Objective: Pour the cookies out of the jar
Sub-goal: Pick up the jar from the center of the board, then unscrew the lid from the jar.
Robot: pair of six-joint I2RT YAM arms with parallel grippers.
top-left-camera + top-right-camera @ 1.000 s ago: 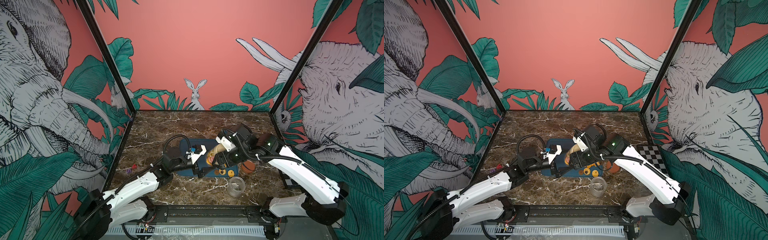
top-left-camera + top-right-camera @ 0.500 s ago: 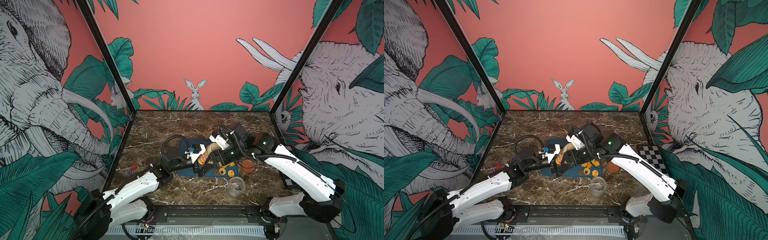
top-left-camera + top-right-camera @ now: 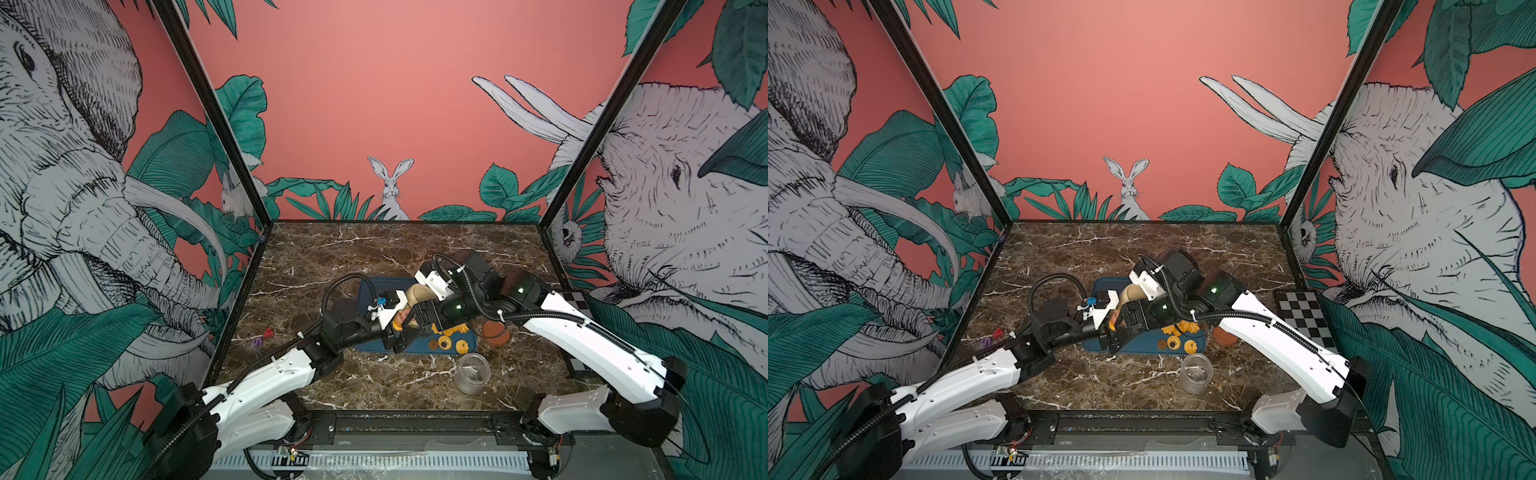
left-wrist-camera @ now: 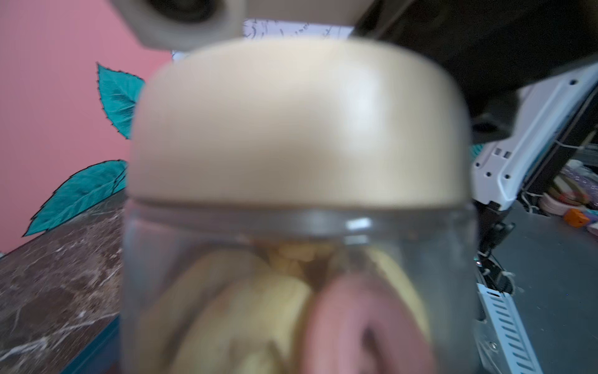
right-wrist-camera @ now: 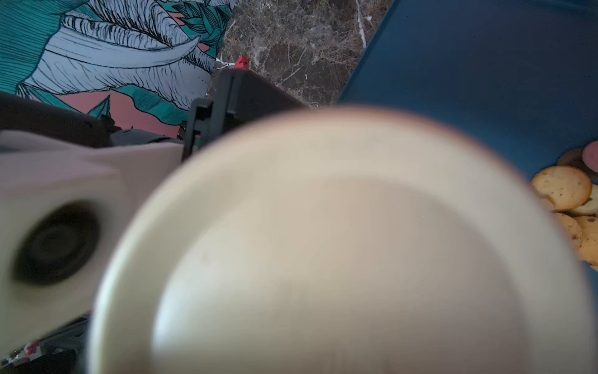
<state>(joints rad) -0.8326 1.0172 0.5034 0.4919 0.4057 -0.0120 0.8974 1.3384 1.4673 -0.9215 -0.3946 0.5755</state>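
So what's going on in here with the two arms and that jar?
The white left arm and right arm meet over a dark blue tray, with a clear plastic jar between them. Its cream lid is on, and assorted cookies are inside. More cookies lie loose on the tray, and an empty clear jar stands on the marble table beside it.
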